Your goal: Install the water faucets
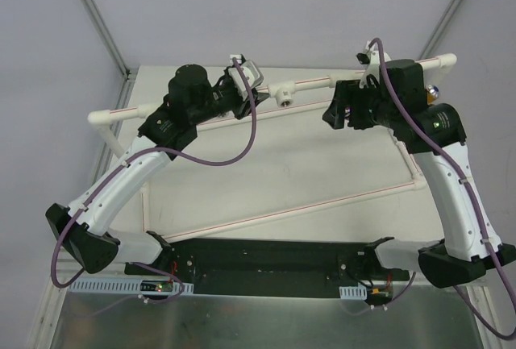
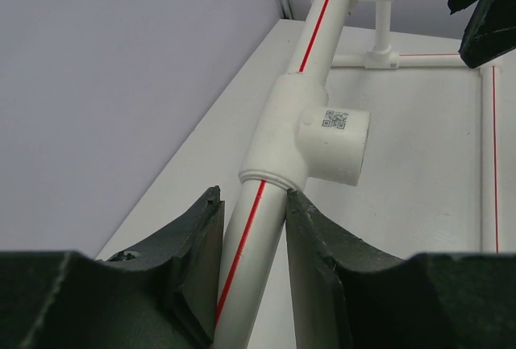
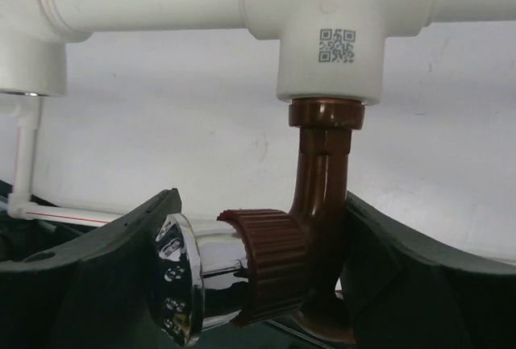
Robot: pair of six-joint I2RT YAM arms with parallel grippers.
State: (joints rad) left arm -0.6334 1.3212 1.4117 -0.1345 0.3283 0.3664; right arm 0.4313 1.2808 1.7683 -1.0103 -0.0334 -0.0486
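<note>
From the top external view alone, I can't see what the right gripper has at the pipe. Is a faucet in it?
Observer: Yes. The right wrist view shows the right gripper shut on the brown faucet, chrome end sideways.
Operator: Is it in a socket yet?
Observer: Its stem sits in the tee socket with a QR code; thread depth is hidden.
Operator: And the left gripper?
Observer: The left gripper clamps the red-striped pipe just short of a second tee.

Left pincer [image 2: 252,204] tight around red-striped white pipe [image 2: 242,260], below tee socket [image 2: 314,131].
</note>
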